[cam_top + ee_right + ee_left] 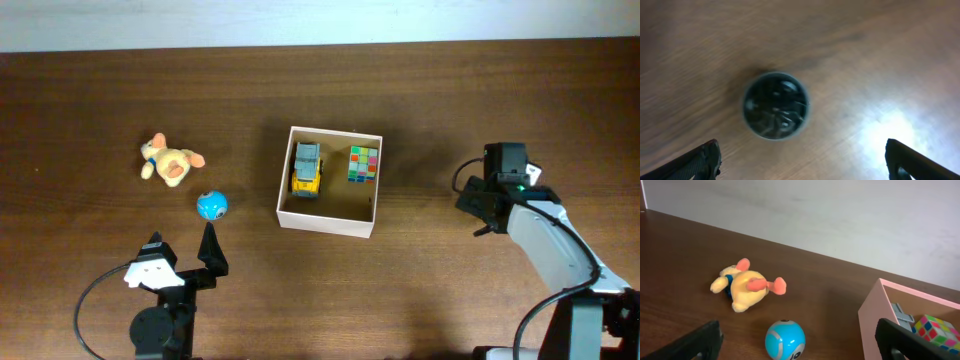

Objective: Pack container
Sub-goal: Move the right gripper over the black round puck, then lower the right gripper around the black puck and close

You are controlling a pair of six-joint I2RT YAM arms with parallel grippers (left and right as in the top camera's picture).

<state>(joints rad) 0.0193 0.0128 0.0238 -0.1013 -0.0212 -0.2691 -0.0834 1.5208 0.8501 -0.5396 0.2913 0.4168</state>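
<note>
Twice finding the container (326,224): at the centre of the overhead frame, resting on the dark wooden table (450,90), and at the lower right of the left wrist frame, showing one pale wall. Seeing inside it two toys, a yellow and grey truck (307,167) in the left half and a many-coloured cube (363,164) in the upper right part, apart from each other. Finding at the left of the container, well apart from it, a tan plush animal (170,162) lying on the table, and a blue ball (211,205) lower and more to the right. Noticing the left gripper (183,245) at the lower left of the overhead frame, just below the ball and not touching it, with fingers spread wide, grasping nothing. Noticing the right gripper (801,150) at the right of the overhead frame, well apart from the container, released as well, with fingers at the bottom corners of the right wrist frame. Seeing under it a dark round thing (775,105), too blurred for naming.
</note>
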